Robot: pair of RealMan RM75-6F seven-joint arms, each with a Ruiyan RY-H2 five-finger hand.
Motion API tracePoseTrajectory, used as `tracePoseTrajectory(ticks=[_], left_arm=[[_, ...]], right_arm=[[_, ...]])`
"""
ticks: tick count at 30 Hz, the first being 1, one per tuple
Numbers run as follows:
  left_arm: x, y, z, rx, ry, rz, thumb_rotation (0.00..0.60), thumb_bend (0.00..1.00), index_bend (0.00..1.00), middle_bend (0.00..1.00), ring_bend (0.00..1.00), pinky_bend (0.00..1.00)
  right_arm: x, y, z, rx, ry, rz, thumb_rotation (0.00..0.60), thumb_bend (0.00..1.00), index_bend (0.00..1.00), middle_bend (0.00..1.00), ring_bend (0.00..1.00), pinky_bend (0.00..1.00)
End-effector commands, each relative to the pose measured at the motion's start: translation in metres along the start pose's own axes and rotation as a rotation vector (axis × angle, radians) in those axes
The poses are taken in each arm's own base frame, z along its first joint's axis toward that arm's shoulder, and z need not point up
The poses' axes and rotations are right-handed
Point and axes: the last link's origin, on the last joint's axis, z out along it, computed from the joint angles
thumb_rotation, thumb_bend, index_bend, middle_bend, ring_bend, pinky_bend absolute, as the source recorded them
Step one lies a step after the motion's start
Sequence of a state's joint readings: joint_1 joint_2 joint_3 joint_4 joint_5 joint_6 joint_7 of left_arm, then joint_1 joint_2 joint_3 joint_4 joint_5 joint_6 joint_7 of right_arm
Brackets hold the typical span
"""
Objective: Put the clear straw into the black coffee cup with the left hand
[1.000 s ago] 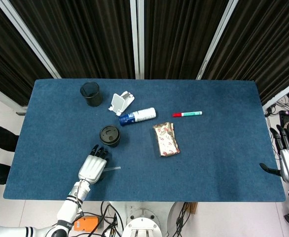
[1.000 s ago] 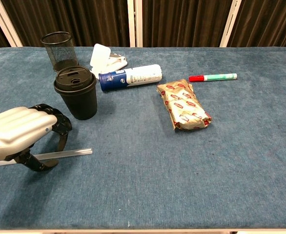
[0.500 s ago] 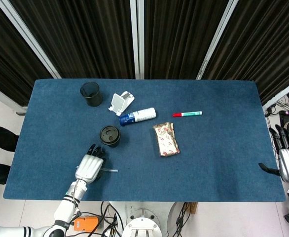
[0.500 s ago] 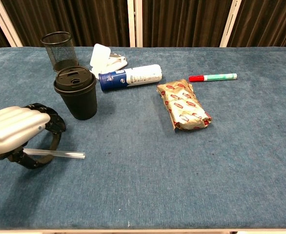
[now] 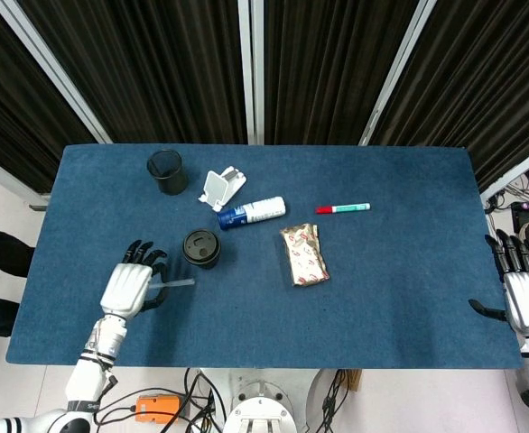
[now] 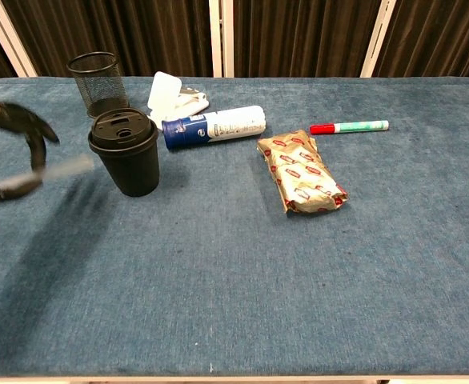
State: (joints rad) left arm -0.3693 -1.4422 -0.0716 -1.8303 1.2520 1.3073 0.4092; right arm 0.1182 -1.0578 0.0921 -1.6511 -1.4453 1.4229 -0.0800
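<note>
The black coffee cup (image 5: 200, 248) (image 6: 126, 154) stands lidded on the blue table, left of centre. My left hand (image 5: 130, 287) (image 6: 10, 152) is raised just left of the cup and pinches the clear straw (image 5: 174, 285) (image 6: 58, 170). The straw pokes out to the right, its free end close to the cup's side; it is blurred in the chest view. My right hand (image 5: 524, 290) hangs off the table's right edge with fingers spread and nothing in it.
A black mesh pen holder (image 5: 166, 171) stands at the back left. Behind the cup lie a white flip case (image 5: 220, 187) and a blue-and-white tube (image 5: 251, 213). A snack packet (image 5: 304, 254) and a red-capped marker (image 5: 342, 208) lie to the right.
My left hand has lifted off the table with the straw and moved left and back, now level with the cup's side. The right hand has barely shifted.
</note>
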Motion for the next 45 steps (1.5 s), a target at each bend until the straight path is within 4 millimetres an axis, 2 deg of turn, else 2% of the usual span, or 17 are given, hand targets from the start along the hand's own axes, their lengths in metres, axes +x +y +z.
tracePoseTrajectory(ticks=[1, 5, 12, 19, 28, 45], left_arm=[[0.055, -0.001, 0.019, -0.043, 0.204, -0.388, 0.600, 0.40, 0.59, 0.26, 0.07, 0.00], [0.063, 0.009, 0.039, -0.094, 0.238, -0.595, 0.600, 0.41, 0.59, 0.26, 0.05, 0.00], [0.055, 0.032, 0.074, -0.125, 0.217, -0.861, 0.600, 0.41, 0.59, 0.26, 0.02, 0.00], [0.043, 0.050, 0.088, -0.127, 0.183, -1.053, 0.600, 0.41, 0.59, 0.26, 0.01, 0.00], [0.025, 0.057, 0.093, -0.107, 0.172, -1.124, 0.600, 0.41, 0.59, 0.26, 0.01, 0.00], [0.013, 0.052, 0.090, -0.096, 0.172, -1.101, 0.600, 0.40, 0.59, 0.26, 0.00, 0.00]], right_arm=[[-0.005, -0.004, 0.001, 0.014, -0.024, -0.012, 0.600, 0.03, 0.00, 0.01, 0.00, 0.04], [-0.011, -0.007, 0.002, 0.025, -0.051, -0.017, 0.600, 0.03, 0.00, 0.01, 0.00, 0.04], [-0.023, -0.009, 0.002, 0.030, -0.102, -0.043, 0.600, 0.03, 0.00, 0.01, 0.00, 0.04], [-0.028, -0.009, 0.003, 0.024, -0.122, -0.058, 0.600, 0.03, 0.00, 0.01, 0.00, 0.04], [-0.027, -0.008, 0.004, 0.018, -0.122, -0.053, 0.600, 0.03, 0.00, 0.01, 0.00, 0.04], [-0.026, -0.010, 0.004, 0.020, -0.121, -0.051, 0.600, 0.03, 0.00, 0.01, 0.00, 0.04]])
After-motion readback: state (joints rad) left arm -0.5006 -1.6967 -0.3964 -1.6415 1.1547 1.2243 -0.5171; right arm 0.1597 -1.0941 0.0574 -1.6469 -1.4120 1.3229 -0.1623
